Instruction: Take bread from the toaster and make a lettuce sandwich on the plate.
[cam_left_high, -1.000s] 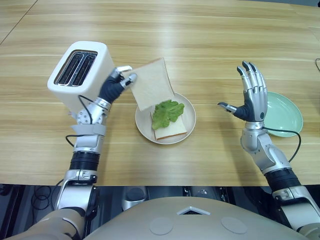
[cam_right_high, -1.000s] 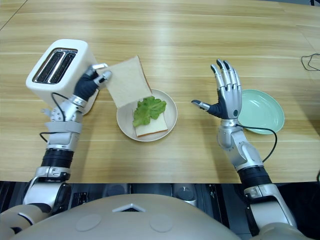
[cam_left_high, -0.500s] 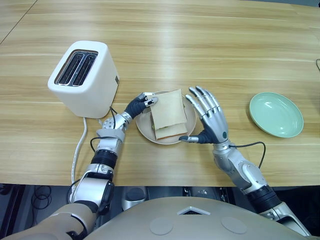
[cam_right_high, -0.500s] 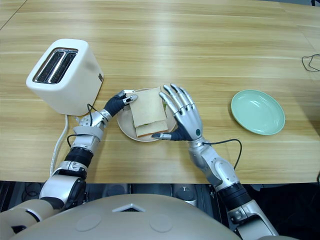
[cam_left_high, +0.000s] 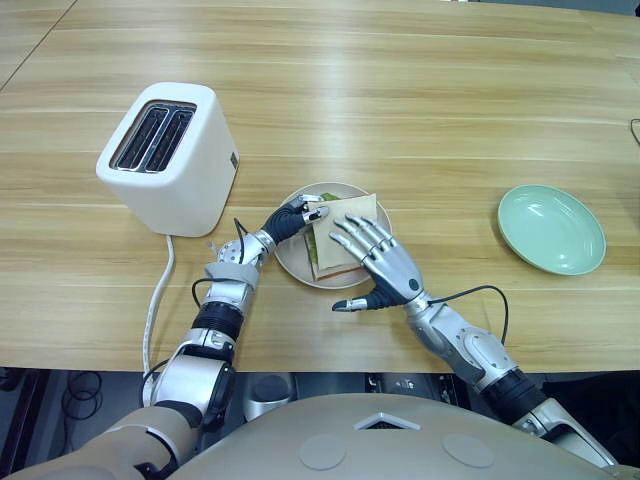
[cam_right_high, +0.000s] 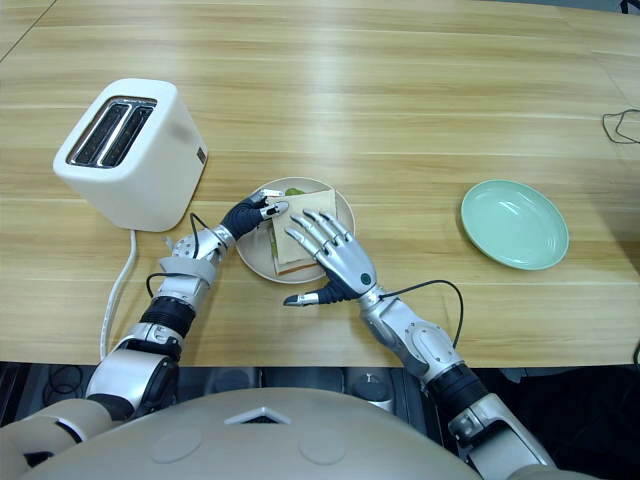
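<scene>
Toaster: the white toaster stands toward the left edge of the tabletop, both slots bare, its cord trailing to the near edge
Plate: the beige plate sits mid-tabletop near the near edge, just right of the toaster
Top slice: the top slice lies on the plate over the filling, a little askew, one corner reaching the plate's far-right rim
Lettuce: a sliver of lettuce peeks out at the slice's far edge; more shows along its left edge
Left robot hand: the left robot hand reaches over the plate's left rim, fingertips pinched on the left corner of the top slice
Right robot hand: the right robot hand lies spread and flat above the slice from the near-right, holding nothing; whether the fingers press on the bread I cannot tell
Spare dish: a green dish rests well apart, toward the right edge
Stage: the sandwich looks all but stacked; what remains is likely squaring the slice and letting go
Handling: bread is light, soft and easily dented or torn, so hold it at the crust corner with a gentle pinch; a flat palm steadies it better than a squeeze, and the lettuce may slide under a sideways push
</scene>
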